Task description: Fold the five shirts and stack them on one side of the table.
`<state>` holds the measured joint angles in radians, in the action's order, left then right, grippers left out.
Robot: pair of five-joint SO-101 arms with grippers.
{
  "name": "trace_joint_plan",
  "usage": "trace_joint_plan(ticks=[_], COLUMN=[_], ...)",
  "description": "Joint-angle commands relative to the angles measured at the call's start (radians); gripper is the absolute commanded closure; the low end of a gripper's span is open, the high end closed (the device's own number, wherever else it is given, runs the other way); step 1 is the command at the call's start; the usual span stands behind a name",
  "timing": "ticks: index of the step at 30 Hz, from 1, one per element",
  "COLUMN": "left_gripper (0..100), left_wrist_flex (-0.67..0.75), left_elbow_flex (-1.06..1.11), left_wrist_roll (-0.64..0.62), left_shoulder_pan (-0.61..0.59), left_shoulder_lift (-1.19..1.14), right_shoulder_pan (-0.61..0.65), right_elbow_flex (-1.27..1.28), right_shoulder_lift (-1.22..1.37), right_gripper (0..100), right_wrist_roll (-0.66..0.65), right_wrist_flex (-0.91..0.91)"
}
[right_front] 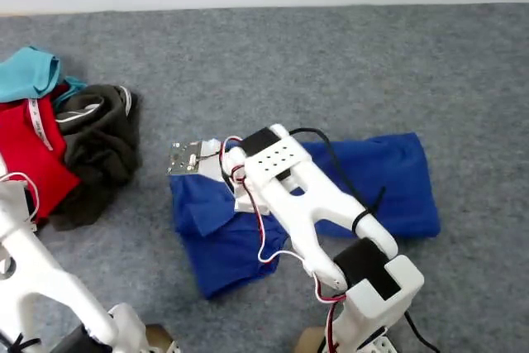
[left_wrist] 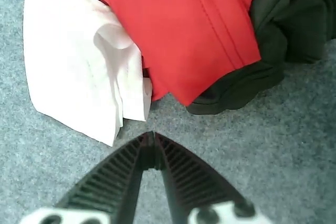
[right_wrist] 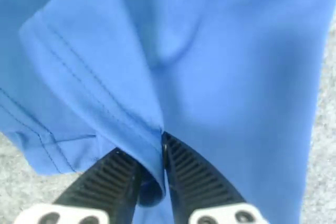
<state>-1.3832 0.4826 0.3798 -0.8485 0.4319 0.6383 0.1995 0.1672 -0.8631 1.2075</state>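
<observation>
A blue shirt (right_front: 388,179) lies spread in the middle of the grey table. My right gripper (right_wrist: 160,145) is shut on a fold of the blue shirt (right_wrist: 220,61), pinching a hemmed edge; in the high view the right arm (right_front: 281,171) stands over the shirt's left part. At the table's left lies a heap: a red shirt (right_front: 29,150), a dark olive shirt (right_front: 103,142) and a teal shirt (right_front: 29,72). My left gripper (left_wrist: 154,145) is shut with nothing in it, just short of the red shirt (left_wrist: 184,30), a pale pink shirt (left_wrist: 79,61) and the dark shirt (left_wrist: 283,19).
Grey carpet-like table cover (right_front: 331,64) runs bare across the back and right. A white wall edge borders the far side. The left arm's white base (right_front: 41,279) stands at the front left corner.
</observation>
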Motion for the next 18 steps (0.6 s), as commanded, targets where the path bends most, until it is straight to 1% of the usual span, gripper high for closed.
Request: trace_joint_plan(ticks=[1, 3, 6, 15, 18], left_gripper=[99, 99, 99, 99, 99], left_wrist_flex=[-0.002, -0.002, -0.002, 0.0, 0.0], left_elbow_flex=[-0.004, -0.004, -0.004, -0.002, -0.002], left_wrist_roll=[0.006, 0.006, 0.006, 0.006, 0.006], left_shoulder_pan=[0.0, 0.0, 0.0, 0.0, 0.0], left_shoulder_lift=[0.034, 0.034, 0.034, 0.034, 0.032], right_shoulder_pan=[-0.027, -0.045, -0.064, -0.14, -0.143], right_elbow_flex=[-0.051, -0.051, -0.051, -0.087, -0.091], right_shoulder_lift=[-0.005, -0.005, -0.004, 0.107, 0.111], right_gripper=[98.7, 98.6, 98.5, 98.3, 94.7], right_wrist_roll=[0.025, 0.054, 0.06, 0.063, 0.063], right_wrist_flex=[-0.033, -0.062, -0.085, -0.076, -0.064])
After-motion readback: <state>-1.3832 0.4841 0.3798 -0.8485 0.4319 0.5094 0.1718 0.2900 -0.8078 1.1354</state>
